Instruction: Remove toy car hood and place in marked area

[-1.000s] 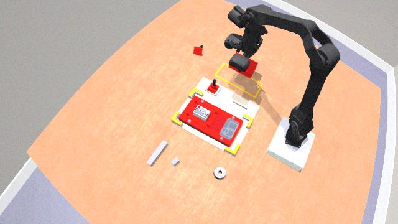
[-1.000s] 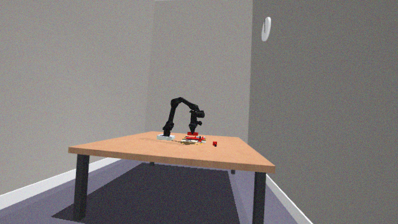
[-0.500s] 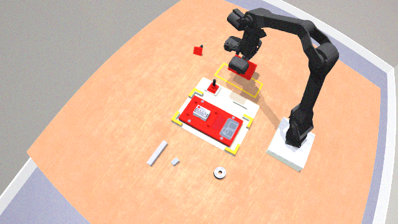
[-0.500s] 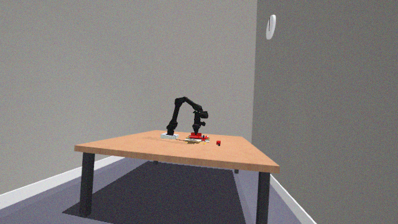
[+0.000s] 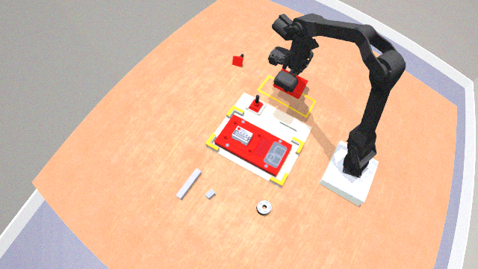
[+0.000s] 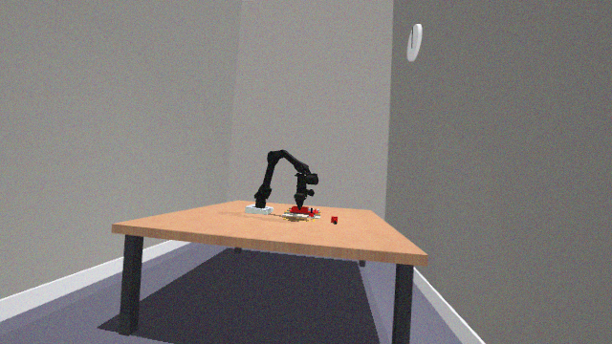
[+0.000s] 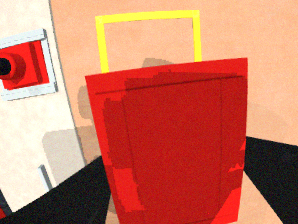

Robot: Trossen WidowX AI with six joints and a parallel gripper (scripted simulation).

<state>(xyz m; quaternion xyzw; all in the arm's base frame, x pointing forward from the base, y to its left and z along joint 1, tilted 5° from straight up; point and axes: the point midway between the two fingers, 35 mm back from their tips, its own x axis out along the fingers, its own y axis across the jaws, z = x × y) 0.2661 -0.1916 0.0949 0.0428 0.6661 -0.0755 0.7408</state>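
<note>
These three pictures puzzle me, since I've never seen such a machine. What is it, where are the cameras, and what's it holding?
It is one black robot arm bolted to a white base on a wooden table. One picture looks down from above, one from across the room, and one from a camera on the arm's wrist. Its jaws are shut on a flat red hood, held over a yellow marked area. Nearby lies the red toy car on a white board, plus small grey parts.
</note>
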